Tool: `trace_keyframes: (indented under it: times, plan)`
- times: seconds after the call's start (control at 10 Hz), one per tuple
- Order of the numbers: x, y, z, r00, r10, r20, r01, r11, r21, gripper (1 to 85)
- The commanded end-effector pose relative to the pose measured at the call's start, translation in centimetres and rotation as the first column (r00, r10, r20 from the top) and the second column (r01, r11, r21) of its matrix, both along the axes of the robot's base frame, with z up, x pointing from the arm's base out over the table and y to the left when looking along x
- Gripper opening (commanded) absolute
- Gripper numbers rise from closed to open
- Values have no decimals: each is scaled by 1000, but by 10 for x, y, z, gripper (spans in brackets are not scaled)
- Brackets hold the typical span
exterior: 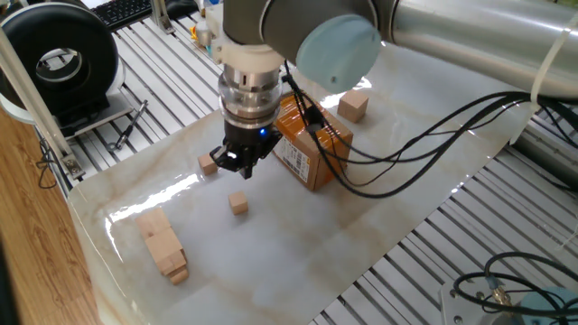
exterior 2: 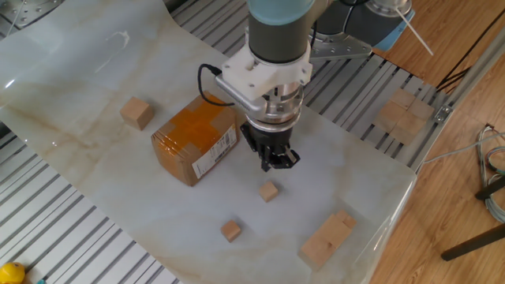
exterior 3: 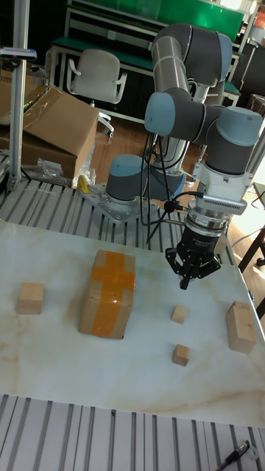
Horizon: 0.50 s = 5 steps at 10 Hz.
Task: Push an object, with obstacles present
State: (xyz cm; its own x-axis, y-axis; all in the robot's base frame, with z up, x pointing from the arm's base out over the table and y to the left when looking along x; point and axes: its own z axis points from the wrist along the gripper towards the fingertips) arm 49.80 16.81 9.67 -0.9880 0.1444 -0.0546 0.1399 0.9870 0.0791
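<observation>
— Fingers (exterior 2: 278,160) are seen drawn together, with nothing held. Where is the small cube to be found?

— The small cube (exterior 2: 269,191) is seen on the table (exterior 2: 95,71), near the gripper (exterior 2: 276,162) and apart from it, on the side away from the cardboard box (exterior 2: 193,142). No long axis is offered; a push from the box side is judged likely.

— What is counted?

— Two small cubes, the second small cube (exterior 2: 230,230) lying farther off; one bigger cube (exterior 2: 136,112); one box; one stack of long blocks (exterior 2: 327,237).

Black round fan housing (exterior: 61,61), black keyboard (exterior: 124,10), yellow-red toy (exterior 2: 11,273), white office chair (exterior 3: 96,76), large open brown cardboard carton (exterior 3: 50,126).
</observation>
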Motion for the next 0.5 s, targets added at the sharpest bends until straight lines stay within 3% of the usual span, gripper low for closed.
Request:
trace_keyframes:
  times: [0.0, 0.2, 0.3, 0.4]
  plan:
    - [-10, 10, -1, 999, -13, -35, 14, 1000, 20, 163]
    - [-11, 17, 0, 999, -10, -38, 12, 999, 49, 287]
    - [-8, 17, -2, 1000, -17, -26, 18, 999, 34, 300]
    - [-8, 16, -5, 1000, -19, -25, 19, 1000, 14, 207]
